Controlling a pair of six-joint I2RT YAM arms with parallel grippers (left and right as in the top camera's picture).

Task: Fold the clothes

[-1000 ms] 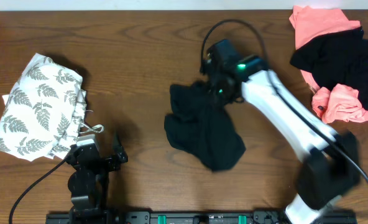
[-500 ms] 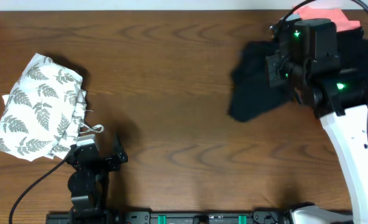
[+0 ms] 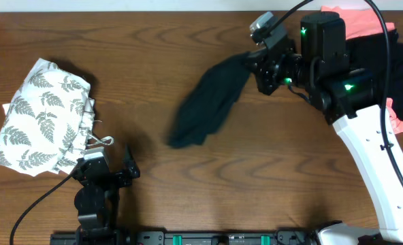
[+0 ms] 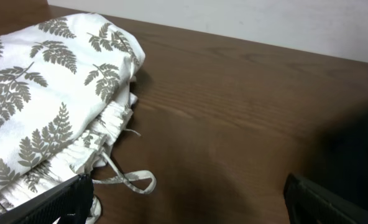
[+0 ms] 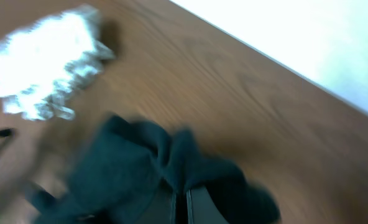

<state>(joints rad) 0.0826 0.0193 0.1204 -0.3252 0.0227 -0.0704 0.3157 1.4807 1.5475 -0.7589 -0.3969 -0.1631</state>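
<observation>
Garment (image 3: 205, 112) in rt fingers (image 3: 259, 68) (prob. midair)

Dark garment (image 5: 140, 168), motion-blurred, right wrist

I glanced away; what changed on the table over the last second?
The right gripper, shut on the dark crumpled garment, swung it right over the pink-and-black clothes pile, then back left. The white fern-print cloth and left gripper stayed put.
</observation>
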